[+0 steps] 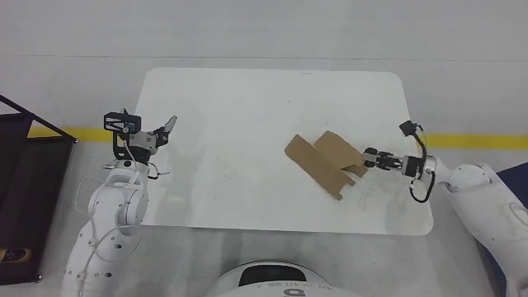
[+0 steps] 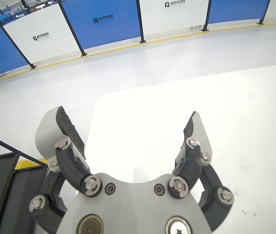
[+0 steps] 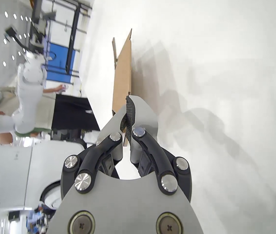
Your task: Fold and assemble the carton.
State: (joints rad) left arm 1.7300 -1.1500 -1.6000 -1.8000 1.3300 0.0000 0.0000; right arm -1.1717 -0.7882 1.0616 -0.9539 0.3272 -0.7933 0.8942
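Right wrist view: one edge of the flat brown cardboard carton (image 3: 122,74) is hidden inside the right end effector (image 3: 127,105), which is clamped on it; left end effector (image 2: 127,110) spread wide.

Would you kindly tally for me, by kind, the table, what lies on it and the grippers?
1 carton, flat brown cardboard
2 grippers: left gripper open, right gripper shut on the carton
1 table, white
Total: 4

The same dark logo mark, with a short word beside it and a finer line of lettering beneath, stood on the white fence panels (image 2: 174,3) and the blue fence panels (image 2: 103,20).
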